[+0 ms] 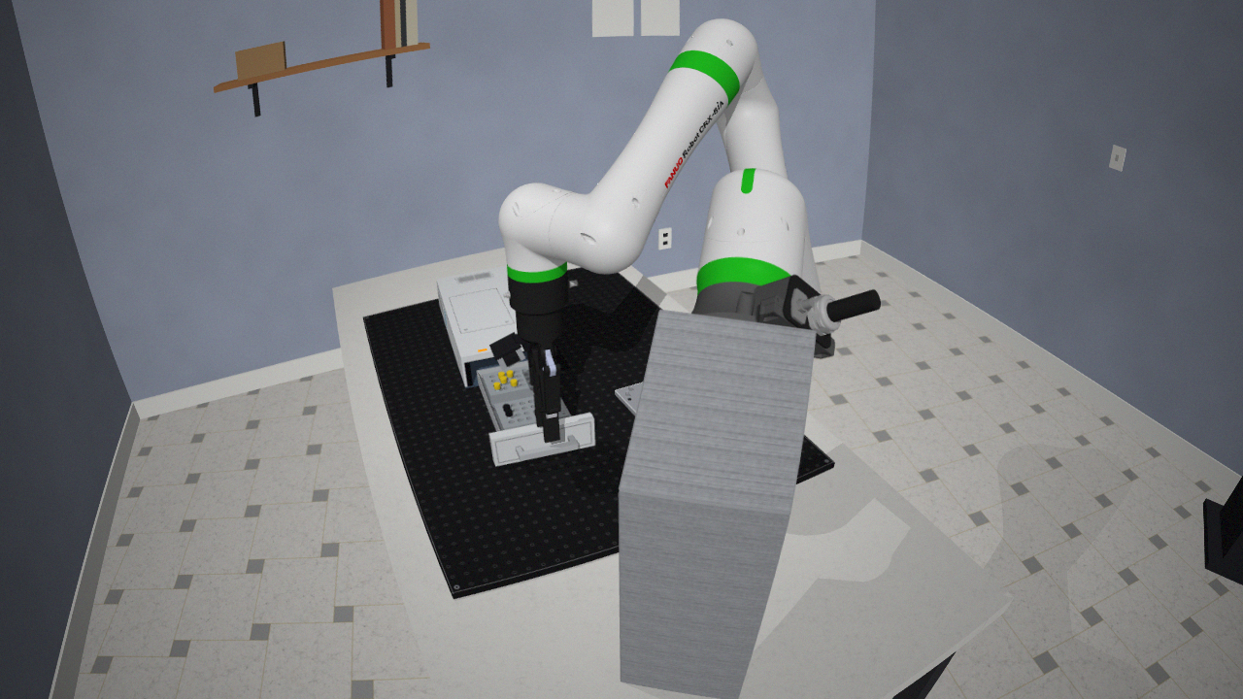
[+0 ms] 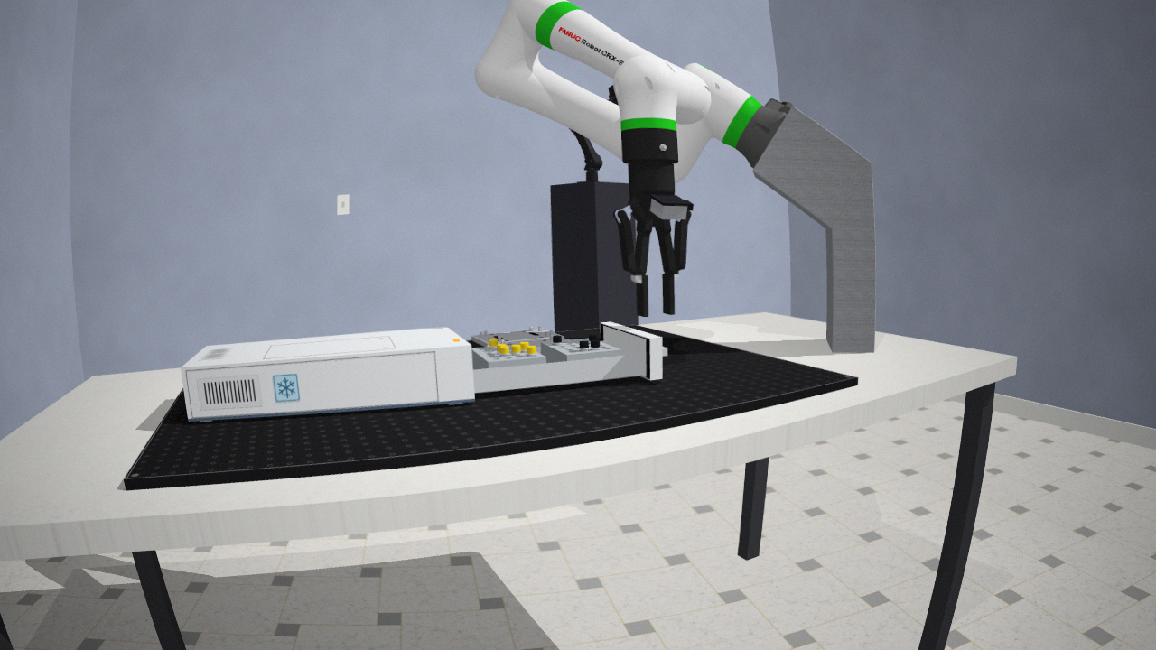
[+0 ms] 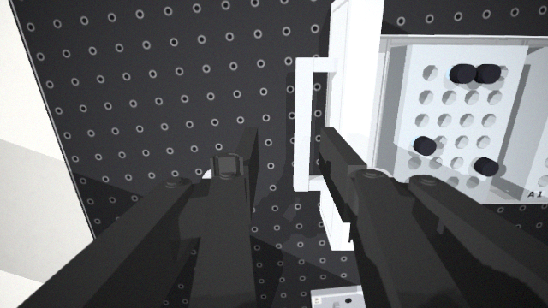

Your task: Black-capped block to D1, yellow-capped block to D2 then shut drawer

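Note:
The cooler COLD [image 1: 476, 309] [image 2: 339, 379] has its drawer [image 2: 557, 377] out and its orange lamp [image 1: 481, 349] [image 2: 455, 340] lit. The black-capped block [image 2: 578, 353] [image 3: 467, 56] sits in the drawer behind its white front [image 1: 508, 450] [image 2: 655, 359] [image 3: 357, 64]. The yellow-capped block [image 2: 510, 360] sits nearer the cooler body. My gripper [image 2: 655, 311] [image 3: 288, 147] is partly open and empty, pointing down above the drawer-front and handle [image 3: 303, 124] area. Its fingers are clear of the handle. A grey plate with small posts [image 2: 517, 334] shows behind the drawer; I cannot read its slot labels.
A black perforated board [image 1: 513, 530] [image 2: 404, 441] [image 3: 171, 77] lies under the cooler. The large grey pedestal [image 1: 708, 556] [image 2: 853, 266] carries the arm and hides part of the board in the top view. A dark cabinet [image 2: 573, 250] stands behind the table.

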Robot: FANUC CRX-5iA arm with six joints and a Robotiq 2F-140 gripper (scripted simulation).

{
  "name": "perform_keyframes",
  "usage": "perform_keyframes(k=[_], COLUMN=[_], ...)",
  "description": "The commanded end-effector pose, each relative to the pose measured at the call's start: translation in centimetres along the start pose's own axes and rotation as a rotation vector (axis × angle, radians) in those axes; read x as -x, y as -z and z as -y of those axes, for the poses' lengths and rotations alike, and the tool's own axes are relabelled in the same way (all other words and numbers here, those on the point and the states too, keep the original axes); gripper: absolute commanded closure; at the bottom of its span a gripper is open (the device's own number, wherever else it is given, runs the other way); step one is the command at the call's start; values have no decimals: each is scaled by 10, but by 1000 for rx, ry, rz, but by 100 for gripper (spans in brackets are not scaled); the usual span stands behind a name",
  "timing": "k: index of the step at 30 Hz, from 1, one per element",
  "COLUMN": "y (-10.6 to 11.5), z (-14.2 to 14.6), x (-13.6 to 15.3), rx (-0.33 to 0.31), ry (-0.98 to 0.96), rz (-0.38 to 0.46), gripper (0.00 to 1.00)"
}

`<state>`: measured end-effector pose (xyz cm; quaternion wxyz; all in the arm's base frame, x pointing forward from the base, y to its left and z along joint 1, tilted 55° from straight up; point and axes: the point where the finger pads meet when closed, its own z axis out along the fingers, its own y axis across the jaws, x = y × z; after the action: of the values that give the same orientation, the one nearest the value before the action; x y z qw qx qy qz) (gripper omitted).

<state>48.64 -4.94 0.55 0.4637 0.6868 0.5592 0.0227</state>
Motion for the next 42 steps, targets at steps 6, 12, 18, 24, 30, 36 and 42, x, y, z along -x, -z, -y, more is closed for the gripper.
perform_keyframes(k=[6, 12, 18, 24, 30, 36, 42], y=[8, 16, 24, 29, 37, 45, 51], z=[0, -1, -1, -1, -1, -1, -1], x=[0, 0, 0, 0, -1, -1, -1], rx=[1, 1, 1, 1, 1, 1, 1], ry=[0, 0, 0, 0, 0, 0, 0], rz=[-1, -1, -1, -1, -1, -1, -1], gripper=[66, 66, 66, 66, 66, 66, 66])
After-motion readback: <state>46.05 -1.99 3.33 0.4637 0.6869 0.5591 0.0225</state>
